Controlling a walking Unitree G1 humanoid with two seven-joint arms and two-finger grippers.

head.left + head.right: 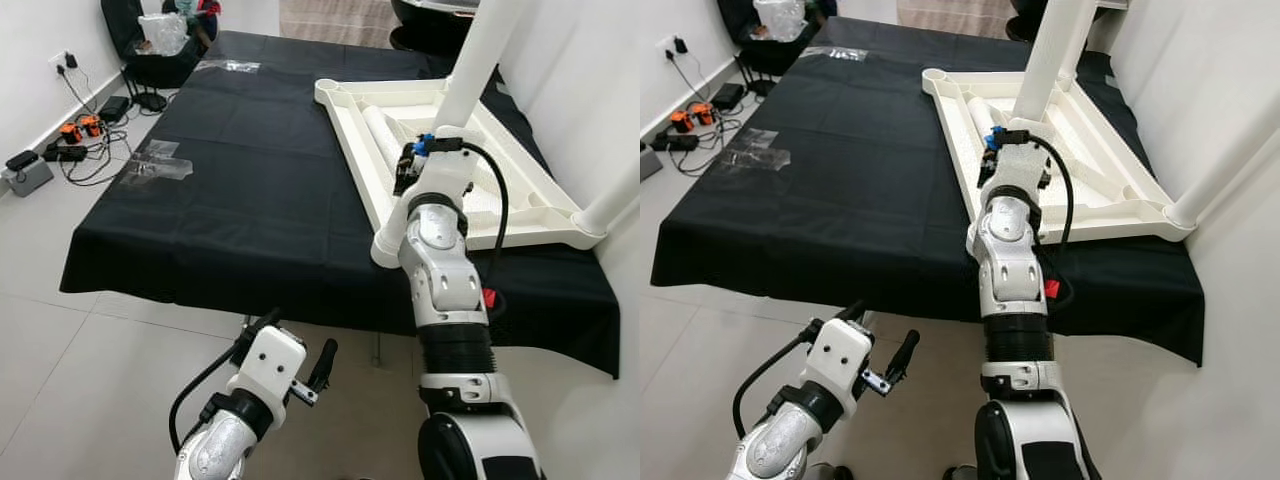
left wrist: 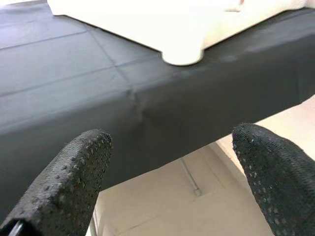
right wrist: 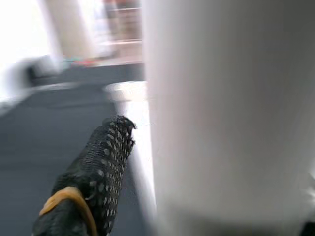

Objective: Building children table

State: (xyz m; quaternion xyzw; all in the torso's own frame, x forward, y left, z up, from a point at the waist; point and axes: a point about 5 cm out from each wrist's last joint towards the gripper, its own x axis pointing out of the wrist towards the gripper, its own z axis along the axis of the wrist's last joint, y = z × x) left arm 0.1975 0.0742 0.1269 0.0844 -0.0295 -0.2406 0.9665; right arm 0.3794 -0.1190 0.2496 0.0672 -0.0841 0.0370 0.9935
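Note:
A white children's table top (image 1: pixel 545 215) lies upside down on the black-clothed table (image 1: pixel 250 190), at its right side. One white leg (image 1: pixel 612 200) stands in the near right corner. A loose leg (image 1: pixel 383 135) lies inside the frame. My right gripper (image 1: pixel 418 158) reaches over the top's near rim and is close beside another white leg (image 1: pixel 480 55), which stands tilted above the frame. In the right wrist view this leg (image 3: pixel 226 108) sits beside one black finger (image 3: pixel 106 157). My left gripper (image 2: pixel 170 172) hangs open and empty, low before the table's front edge.
Cables, a power strip and orange plugs (image 1: pixel 78 130) lie on the floor to the left. Clear plastic wrap (image 1: pixel 158 160) lies on the cloth. A black chair with a plastic bag (image 1: pixel 160 35) stands at the far end. A white wall runs close on the right.

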